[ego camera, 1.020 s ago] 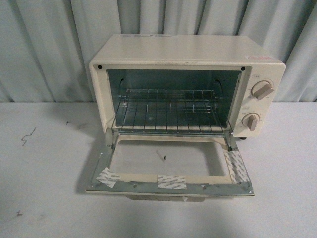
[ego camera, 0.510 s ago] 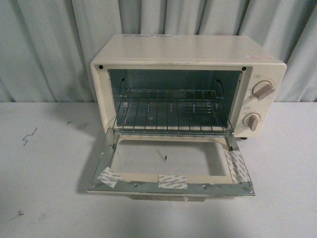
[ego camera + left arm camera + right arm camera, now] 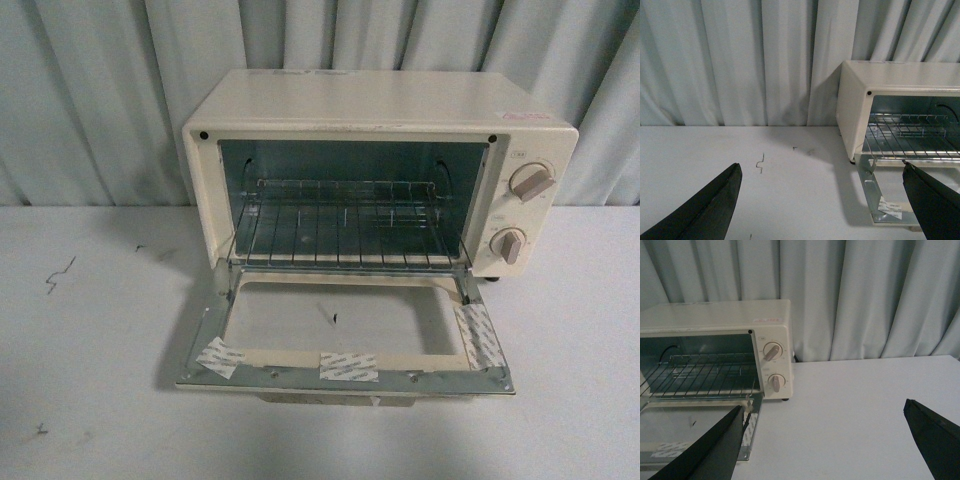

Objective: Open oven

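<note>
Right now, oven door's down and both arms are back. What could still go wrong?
1. The door of the oven lies flat and juts toward the robot; an arm sweeping low could hit it.
2. The left gripper and right gripper have wide open jaws, which could snag the door frame or the rack.

Left gripper (image 3: 822, 205) with dark fingers spread wide apart, holding nothing, right gripper (image 3: 825, 442) likewise spread wide and empty, neither arm visible in the front view
</note>
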Tool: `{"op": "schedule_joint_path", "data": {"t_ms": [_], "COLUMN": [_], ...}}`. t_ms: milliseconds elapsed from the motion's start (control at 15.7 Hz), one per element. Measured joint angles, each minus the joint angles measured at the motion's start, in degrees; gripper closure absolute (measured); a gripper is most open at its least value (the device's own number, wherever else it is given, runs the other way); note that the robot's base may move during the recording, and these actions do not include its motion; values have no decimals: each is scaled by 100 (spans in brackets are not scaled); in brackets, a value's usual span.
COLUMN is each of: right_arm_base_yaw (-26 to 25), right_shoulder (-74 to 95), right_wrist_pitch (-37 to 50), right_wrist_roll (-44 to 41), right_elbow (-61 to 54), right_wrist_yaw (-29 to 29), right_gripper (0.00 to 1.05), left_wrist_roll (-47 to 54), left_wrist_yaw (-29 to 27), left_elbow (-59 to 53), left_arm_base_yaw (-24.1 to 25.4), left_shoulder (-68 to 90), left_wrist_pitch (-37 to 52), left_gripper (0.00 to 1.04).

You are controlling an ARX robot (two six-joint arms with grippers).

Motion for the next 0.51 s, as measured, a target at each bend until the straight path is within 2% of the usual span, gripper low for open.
{"op": "schedule_joint_path", "data": {"t_ms": [510], "right_arm_base_yaw": [0], "right_shoulder": [0], "right_wrist_pitch": [0], "right_wrist_roll": [0], "right_elbow": [0], "right_wrist_yaw": [2], "right_gripper": [6], "left_wrist_roll": [0], "left_wrist_yaw": [0], "left_elbow": [0], "left_arm_base_yaw": [0], "left_shoulder": [0], "left_wrist_pitch": [0], "left_gripper": [7]}}
